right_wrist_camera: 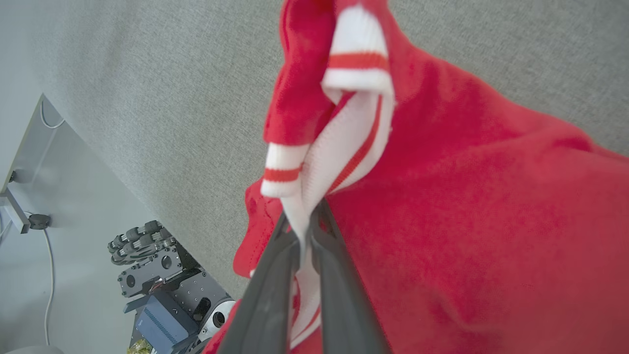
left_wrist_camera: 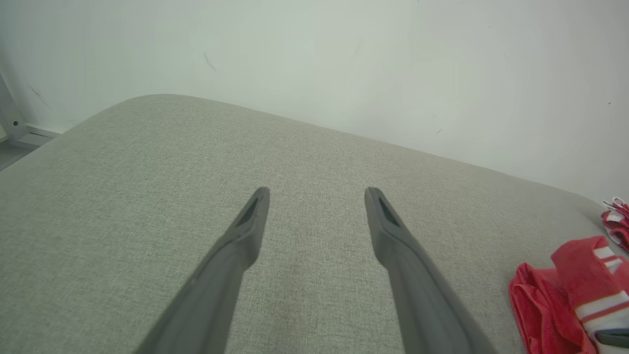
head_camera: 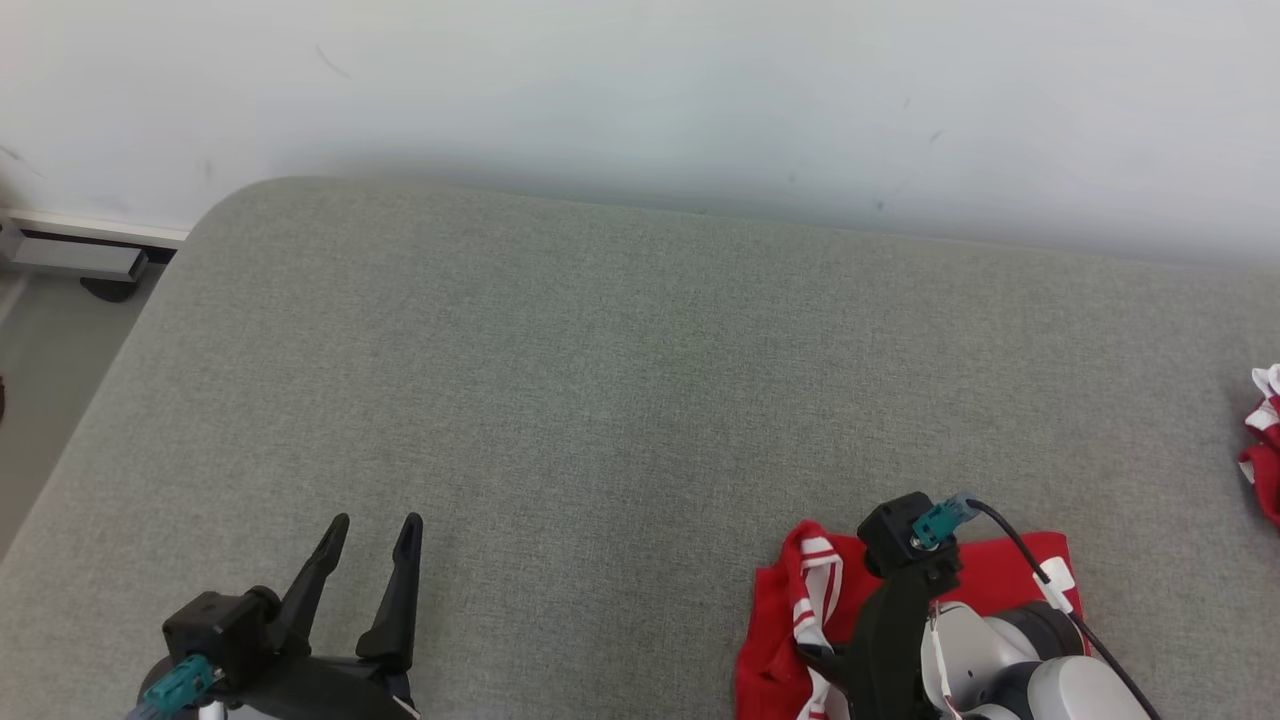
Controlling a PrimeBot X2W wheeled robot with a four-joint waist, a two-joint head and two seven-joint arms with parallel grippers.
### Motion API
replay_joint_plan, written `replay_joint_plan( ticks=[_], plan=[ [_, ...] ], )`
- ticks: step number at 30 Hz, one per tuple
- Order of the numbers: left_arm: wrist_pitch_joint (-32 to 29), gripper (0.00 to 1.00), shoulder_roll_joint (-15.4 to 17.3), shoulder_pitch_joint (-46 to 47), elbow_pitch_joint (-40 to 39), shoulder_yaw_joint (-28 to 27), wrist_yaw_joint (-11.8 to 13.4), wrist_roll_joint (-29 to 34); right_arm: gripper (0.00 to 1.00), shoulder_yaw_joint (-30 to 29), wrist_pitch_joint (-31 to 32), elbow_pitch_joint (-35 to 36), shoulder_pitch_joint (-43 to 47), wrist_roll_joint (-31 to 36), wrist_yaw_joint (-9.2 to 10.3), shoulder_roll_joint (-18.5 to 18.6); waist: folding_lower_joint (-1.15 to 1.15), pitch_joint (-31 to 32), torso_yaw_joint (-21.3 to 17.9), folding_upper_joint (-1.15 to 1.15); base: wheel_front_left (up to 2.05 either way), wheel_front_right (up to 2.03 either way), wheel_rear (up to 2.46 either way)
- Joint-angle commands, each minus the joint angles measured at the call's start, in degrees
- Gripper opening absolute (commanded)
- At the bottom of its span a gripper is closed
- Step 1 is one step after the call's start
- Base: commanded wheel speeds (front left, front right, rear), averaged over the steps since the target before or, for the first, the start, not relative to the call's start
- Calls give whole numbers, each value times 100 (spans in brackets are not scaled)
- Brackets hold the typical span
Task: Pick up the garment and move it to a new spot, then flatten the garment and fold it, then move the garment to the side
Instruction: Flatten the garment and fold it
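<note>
The right gripper (right_wrist_camera: 304, 216) jaws pinch thin trim on the soft red-and-white garment (right_wrist_camera: 467, 221); it might slip. The left gripper (left_wrist_camera: 317, 191) jaws gape, empty.

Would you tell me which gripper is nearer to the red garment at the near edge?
Right. The right gripper is shut on the white striped trim of the red garment; the left gripper is open over bare grey surface, well off to its left.

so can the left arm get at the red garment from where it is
Probably yes: bare grey cushion lies between the left gripper and the garment, and its jaws stand open. The right gripper is shut on its striped trim.
</note>
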State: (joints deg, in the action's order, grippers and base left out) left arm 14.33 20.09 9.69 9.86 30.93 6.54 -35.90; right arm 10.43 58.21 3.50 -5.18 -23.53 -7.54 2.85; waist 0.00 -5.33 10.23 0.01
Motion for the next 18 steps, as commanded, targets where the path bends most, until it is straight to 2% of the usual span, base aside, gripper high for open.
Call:
replay_joint_plan(
  ticks=[1, 2, 3, 4, 5, 13, 17, 18],
  plan=[
    [4, 100, 35, 75, 18, 11, -5, 10, 0, 12, -6, -56, -19, -47, 11, 12, 0, 18, 17, -1, 0, 0, 0],
    [-2, 100, 34, 80, 16, 19, -4, 14, 0, 8, -4, -86, -12, -57, 11, 12, 0, 26, 25, -1, 0, 0, 0],
    [-4, 100, 35, 81, 13, 24, 1, 18, 6, 11, -19, -104, -11, -64, 11, 12, 0, 31, 30, -1, 0, 0, 0],
    [-1, 100, 36, 81, 9, 29, 6, 19, 43, 7, -77, -110, -26, -95, 11, 12, 0, 33, 32, -1, 0, 0, 0],
    [-1, 100, 38, 76, 4, 31, 15, 19, 100, -19, -113, -139, -28, -140, 11, 12, 0, 37, 33, -1, 0, 0, 0],
    [10, 100, 48, 26, -47, 39, 53, 26, 100, -177, -537, -77, -182, -284, 11, 14, 0, 39, 16, -1, 0, 0, 0],
    [22, 100, 50, -15, -72, 43, 67, 25, 100, -563, -700, 80, -215, -96, 11, 15, 0, 45, -8, -1, 0, 0, 0],
    [26, 100, 54, -37, -83, 42, 72, 20, 100, -848, -710, 210, -147, 22, 11, 14, 0, 42, -26, -1, 0, 0, 0]
  ],
)
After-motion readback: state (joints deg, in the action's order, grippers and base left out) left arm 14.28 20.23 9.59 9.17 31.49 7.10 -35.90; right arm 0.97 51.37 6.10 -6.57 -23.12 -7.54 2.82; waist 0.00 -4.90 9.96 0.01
